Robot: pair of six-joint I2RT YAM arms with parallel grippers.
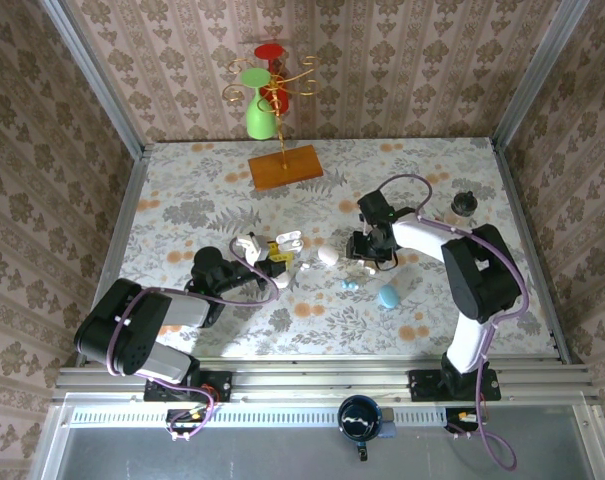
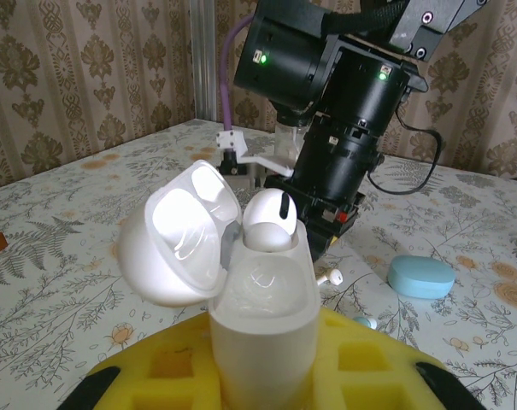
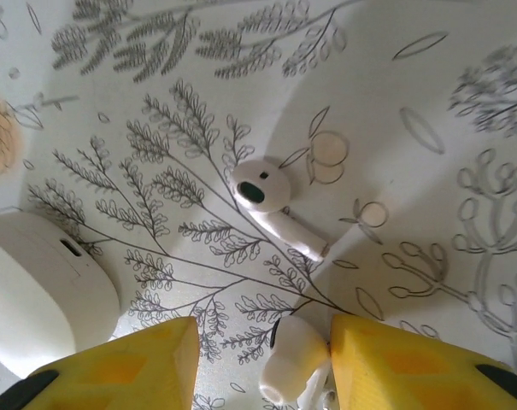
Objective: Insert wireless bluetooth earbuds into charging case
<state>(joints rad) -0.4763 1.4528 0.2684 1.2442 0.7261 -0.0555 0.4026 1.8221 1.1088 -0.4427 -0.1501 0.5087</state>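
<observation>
White pebble-like plastic charging case (image 2: pixel 262 299), lid open, clamped left of centre in closed left gripper (image 2: pixel 262 367), presenting sockets, one seated earbud (image 2: pixel 269 220) inside. Right gripper (image 3: pixel 262 342) part-open right of centre, over loose white glossy earbud (image 3: pixel 271 201); second loose earbud (image 3: pixel 294 354) against one finger (image 3: pixel 386 359), unpinched.

a floral-patterned table (image 1: pixel 182 200) carries an orange board (image 1: pixel 285 166) near its far edge, with a gold wire stand (image 1: pixel 300 72) rising from it. 1 green glass (image 1: pixel 260 115) and 1 red glass (image 1: pixel 269 50) hang on the stand. a small black object (image 1: pixel 463 203) sits near the table's right edge. a dark mug (image 1: pixel 360 416) stands off the table at the near side.
</observation>
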